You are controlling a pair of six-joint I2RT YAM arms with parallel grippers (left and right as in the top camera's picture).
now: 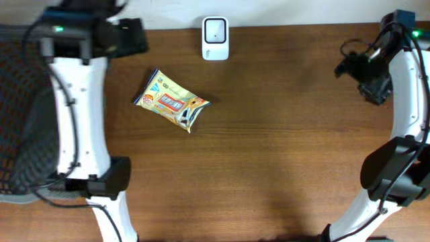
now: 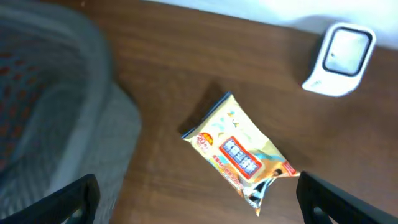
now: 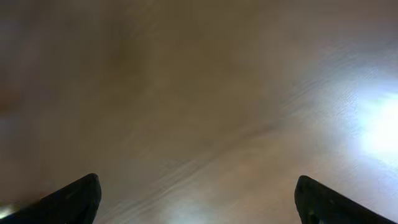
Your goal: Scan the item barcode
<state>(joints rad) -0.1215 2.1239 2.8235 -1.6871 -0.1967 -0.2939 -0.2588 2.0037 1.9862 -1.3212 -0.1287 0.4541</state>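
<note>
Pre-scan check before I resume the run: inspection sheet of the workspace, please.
surface: wood table, no spills seen
job's things: packet lying flat, printed side up, barcode not seen; white scanner at the far edge, apart from it
clutter: nothing seen
grippers: left gripper open, empty, clear of the packet; right gripper open, empty, over bare table
cables: black cables looped at the right arm's wrist
surroundings: mesh bin left of the table

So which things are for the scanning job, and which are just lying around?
For the job:
snack packet
white scanner

Just lying about:
dark mesh thing on the far left
</note>
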